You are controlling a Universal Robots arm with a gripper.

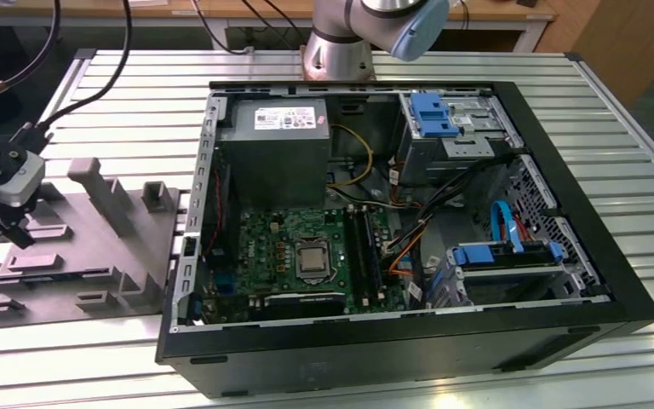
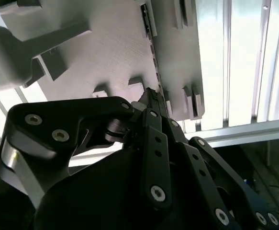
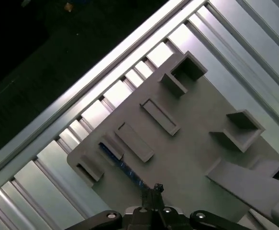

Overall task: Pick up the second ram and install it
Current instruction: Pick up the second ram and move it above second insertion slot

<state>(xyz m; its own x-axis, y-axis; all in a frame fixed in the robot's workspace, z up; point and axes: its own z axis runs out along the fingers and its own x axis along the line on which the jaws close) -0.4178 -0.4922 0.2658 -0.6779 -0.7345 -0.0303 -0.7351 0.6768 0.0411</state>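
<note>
Fingers [image 2: 156,139] together, at end of second ram [image 3: 124,167], edge-on in grey tray [image 3: 192,158] slot. Tray corner close to tabletop [image 3: 50,165] edge. Open computer case [image 1: 418,358] just beside tray.

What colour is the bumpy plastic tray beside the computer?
The tray is plain grey, best seen in the exterior view.

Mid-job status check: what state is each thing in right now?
second ram: on edge in the tray's slot, not lifted.
gripper: low over the tray, at one end of the ram.
grey tray: lying flat beside the case.
computer case: side open, motherboard exposed.
</note>
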